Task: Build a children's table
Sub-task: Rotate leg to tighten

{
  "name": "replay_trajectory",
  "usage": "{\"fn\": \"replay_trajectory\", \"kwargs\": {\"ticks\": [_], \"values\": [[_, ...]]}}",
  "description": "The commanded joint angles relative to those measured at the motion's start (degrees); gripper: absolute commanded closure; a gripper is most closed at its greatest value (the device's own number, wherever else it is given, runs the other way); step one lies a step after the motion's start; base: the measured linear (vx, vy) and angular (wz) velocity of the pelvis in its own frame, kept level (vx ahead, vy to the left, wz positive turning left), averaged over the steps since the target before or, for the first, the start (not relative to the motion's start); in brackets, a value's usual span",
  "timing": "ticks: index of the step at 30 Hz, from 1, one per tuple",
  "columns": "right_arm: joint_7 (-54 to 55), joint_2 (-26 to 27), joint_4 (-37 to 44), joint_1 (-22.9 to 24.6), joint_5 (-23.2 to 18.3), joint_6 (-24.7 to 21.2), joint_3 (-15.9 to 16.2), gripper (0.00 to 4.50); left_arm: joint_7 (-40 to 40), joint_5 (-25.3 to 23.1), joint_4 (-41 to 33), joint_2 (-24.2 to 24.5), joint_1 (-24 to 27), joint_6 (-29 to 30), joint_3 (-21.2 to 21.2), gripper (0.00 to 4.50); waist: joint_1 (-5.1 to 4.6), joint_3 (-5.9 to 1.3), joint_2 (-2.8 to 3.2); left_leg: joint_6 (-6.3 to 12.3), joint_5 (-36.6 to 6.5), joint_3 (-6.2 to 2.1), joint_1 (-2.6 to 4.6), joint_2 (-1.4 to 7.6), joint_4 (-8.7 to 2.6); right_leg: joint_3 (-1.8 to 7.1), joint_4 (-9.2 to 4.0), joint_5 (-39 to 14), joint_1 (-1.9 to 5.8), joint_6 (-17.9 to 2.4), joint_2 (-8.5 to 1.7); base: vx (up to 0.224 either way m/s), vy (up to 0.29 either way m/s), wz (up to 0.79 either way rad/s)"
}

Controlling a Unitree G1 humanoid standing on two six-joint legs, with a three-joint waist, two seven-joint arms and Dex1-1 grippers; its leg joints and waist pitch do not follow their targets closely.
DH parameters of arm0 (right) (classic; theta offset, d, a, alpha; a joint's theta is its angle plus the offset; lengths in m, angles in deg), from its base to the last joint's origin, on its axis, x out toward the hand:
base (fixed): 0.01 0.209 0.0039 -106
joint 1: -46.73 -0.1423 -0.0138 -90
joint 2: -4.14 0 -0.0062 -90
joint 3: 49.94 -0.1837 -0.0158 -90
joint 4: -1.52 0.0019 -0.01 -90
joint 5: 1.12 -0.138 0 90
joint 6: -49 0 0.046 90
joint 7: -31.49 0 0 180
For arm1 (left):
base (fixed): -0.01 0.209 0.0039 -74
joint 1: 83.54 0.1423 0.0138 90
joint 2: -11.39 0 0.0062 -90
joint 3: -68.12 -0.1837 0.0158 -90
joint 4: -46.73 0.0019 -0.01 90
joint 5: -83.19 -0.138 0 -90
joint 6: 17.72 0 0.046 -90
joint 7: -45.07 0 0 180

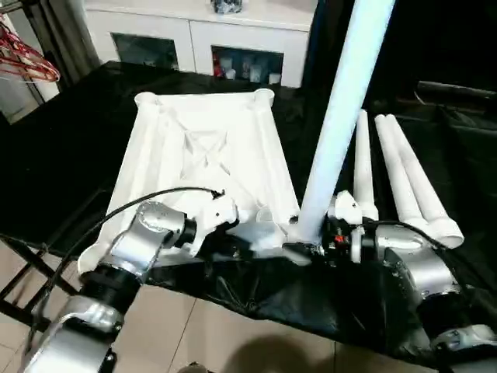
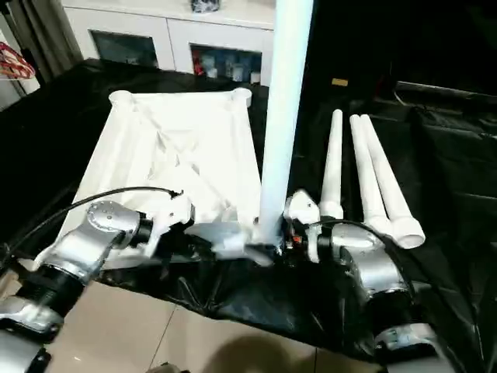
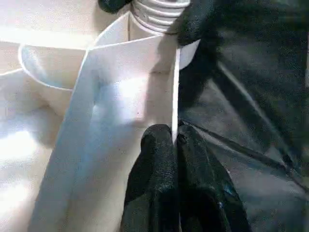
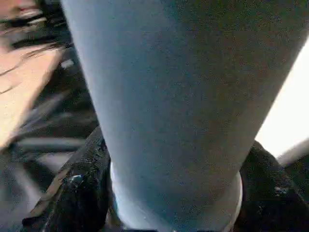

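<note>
White leg [image 1: 342, 116] upright, right gripper [image 4: 169, 203] clamped round its base | left gripper [image 3: 176, 145] pinching top [image 1: 206, 140] edge | keep leg vertical, twist into corner socket [image 1: 291, 227]

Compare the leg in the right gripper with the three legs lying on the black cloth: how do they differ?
The held leg stands upright at the tabletop's near corner socket; the three spare legs lie flat, side by side. The right gripper clamps the held one; the spares are untouched. All are white tapered tubes.
</note>
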Motion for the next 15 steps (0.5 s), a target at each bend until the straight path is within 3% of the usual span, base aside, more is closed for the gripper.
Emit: {"fn": "replay_trajectory", "kwargs": {"ticks": [1,3,6,9,11,15], "values": [[8.6,3.4,-4.0,-0.5,4.0,-0.6,2.0,1.73,-7.0,-0.8,1.7,-3.8,-2.3,0.3,0.1,4.50,-0.56,-2.34,-0.31,0.84,-14.7,-1.15,0.95,3.07,-4.41,2.48,-5.12,-14.7,1.76,-13.0,-5.15,0.000,0.000,0.00],[20.5,7.1,-8.5,-2.6,5.3,-1.3,0.1,1.74,-14.5,-1.8,3.3,-6.7,-3.6,1.6,1.0,4.50,-1.02,-2.19,-0.37,-0.18,-16.2,-1.36,0.98,3.06,-4.59,2.65,-5.57,-19.9,1.56,-11.2,-5.33,0.000,0.000,0.00],[26.7,9.6,-10.5,-3.7,5.1,-2.2,-1.4,1.74,-18.7,-2.3,4.2,-8.7,-4.4,2.7,1.5,4.50,-1.26,-2.30,-0.42,-0.25,-16.7,-1.42,1.10,3.01,-4.59,2.71,-5.91,-21.6,1.21,-9.7,-5.25,0.000,0.000,0.00],[38.5,14.9,-14.3,-6.0,4.9,-1.9,-4.2,1.74,-26.9,-3.3,7.3,-13.0,-6.4,3.3,3.3,4.50,-1.41,-2.47,-0.47,-0.25,-15.1,-1.36,0.88,2.84,-4.51,2.74,-5.75,-19.2,1.30,-9.9,-5.15,0.000,0.000,0.00],[39.2,15.9,-14.9,-6.3,5.0,-1.1,-4.3,1.19,-27.5,-3.7,7.6,-13.5,-6.4,2.9,3.1,4.50,-1.30,-2.56,-0.42,0.39,-14.3,-1.27,0.72,2.93,-4.41,2.80,-5.63,-16.7,1.35,-10.1,-5.20,0.000,0.000,0.00],[36.9,17.5,-14.8,-6.5,4.6,0.9,-3.7,0.87,-24.8,-3.4,6.1,-13.8,-5.3,1.7,1.6,4.50,-1.34,-2.69,-0.51,2.08,-12.2,-1.23,0.22,2.83,-4.31,2.64,-5.11,-12.2,1.79,-10.7,-5.08,0.000,0.000,0.00]]}}
